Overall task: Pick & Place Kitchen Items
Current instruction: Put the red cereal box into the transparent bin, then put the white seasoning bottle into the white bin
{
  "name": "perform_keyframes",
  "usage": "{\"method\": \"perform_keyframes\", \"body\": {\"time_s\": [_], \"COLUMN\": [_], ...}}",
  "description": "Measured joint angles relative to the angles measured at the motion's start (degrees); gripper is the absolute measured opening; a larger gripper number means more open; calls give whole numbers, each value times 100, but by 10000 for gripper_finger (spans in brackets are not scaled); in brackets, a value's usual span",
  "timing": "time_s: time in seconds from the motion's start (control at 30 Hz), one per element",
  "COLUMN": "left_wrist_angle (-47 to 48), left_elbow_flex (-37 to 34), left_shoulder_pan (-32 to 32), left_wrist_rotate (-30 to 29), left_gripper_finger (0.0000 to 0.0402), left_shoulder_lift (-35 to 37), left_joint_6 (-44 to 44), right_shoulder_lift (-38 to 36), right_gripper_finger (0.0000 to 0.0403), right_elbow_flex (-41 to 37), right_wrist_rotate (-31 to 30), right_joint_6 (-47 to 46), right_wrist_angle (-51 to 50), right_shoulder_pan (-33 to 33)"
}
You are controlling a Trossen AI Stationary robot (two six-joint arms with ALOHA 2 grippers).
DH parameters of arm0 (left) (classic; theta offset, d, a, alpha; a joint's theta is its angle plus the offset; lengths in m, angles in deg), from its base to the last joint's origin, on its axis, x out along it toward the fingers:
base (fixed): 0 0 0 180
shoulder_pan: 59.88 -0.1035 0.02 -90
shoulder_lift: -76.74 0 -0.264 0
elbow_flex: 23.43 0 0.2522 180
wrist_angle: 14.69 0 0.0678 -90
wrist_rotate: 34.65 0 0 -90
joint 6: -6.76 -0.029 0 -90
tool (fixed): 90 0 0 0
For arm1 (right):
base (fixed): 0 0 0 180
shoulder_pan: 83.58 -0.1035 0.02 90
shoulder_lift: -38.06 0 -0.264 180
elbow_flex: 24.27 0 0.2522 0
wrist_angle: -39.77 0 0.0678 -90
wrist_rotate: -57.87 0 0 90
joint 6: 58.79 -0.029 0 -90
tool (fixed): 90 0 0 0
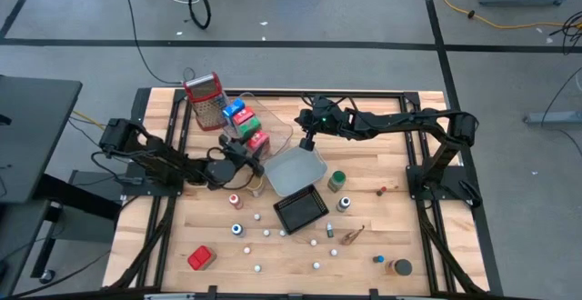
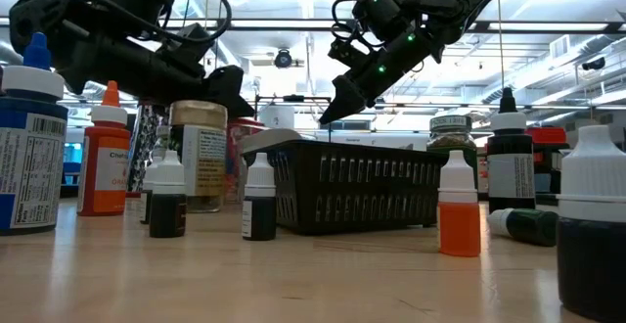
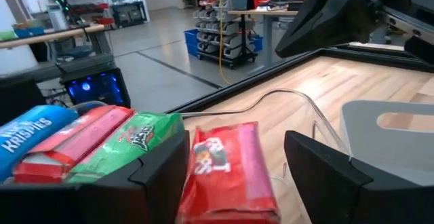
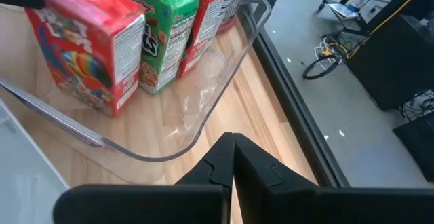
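Robotics lab / workshop, not a home kitchen. Wooden table (image 1: 391,236) in a black metal frame sits on a bare grey floor (image 1: 364,9) w/ black tape lines & loose cables (image 1: 195,5). Behind it: open hall w/ ceiling strip lights (image 2: 293,24), shelving racks (image 3: 224,30) w/ blue bins, other work desks (image 3: 261,13).

Four cartons (image 1: 245,124) stand in a row at far left: one blue, one green, two red. One more red carton (image 1: 200,257) lies near left. There are three trays: one clear (image 4: 203,108), one grey (image 1: 294,171), one black (image 1: 301,211). One grater (image 1: 205,98) stands far left. About eight tiny white caps (image 1: 267,233) dot the near middle. Two arms (image 1: 382,121) reach in.
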Motion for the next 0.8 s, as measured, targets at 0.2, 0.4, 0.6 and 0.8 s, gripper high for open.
{"method": "perform_keyframes", "body": {"time_s": [0.2,0.4,0.6,0.8], "left_wrist_angle": [214,91,78,76], "left_elbow_flex": [-36,-26,-22,-20], "left_shoulder_pan": [95,98,113,113], "left_wrist_rotate": [-365,-360,-104,471], "left_gripper_finger": [263,263,263,263], "left_shoulder_lift": [666,1704,2504,2986], "left_joint_6": [-1031,-1937,-2376,-2432], "right_shoulder_lift": [-75,-512,-1085,-1516], "right_gripper_finger": [7,11,19,20], "right_elbow_flex": [2,4,7,7], "right_wrist_rotate": [1,7,11,-293], "right_joint_6": [-32,-44,-44,-44], "right_wrist_angle": [-35,-257,-882,-1632], "right_shoulder_pan": [-5,-63,-146,-161]}}
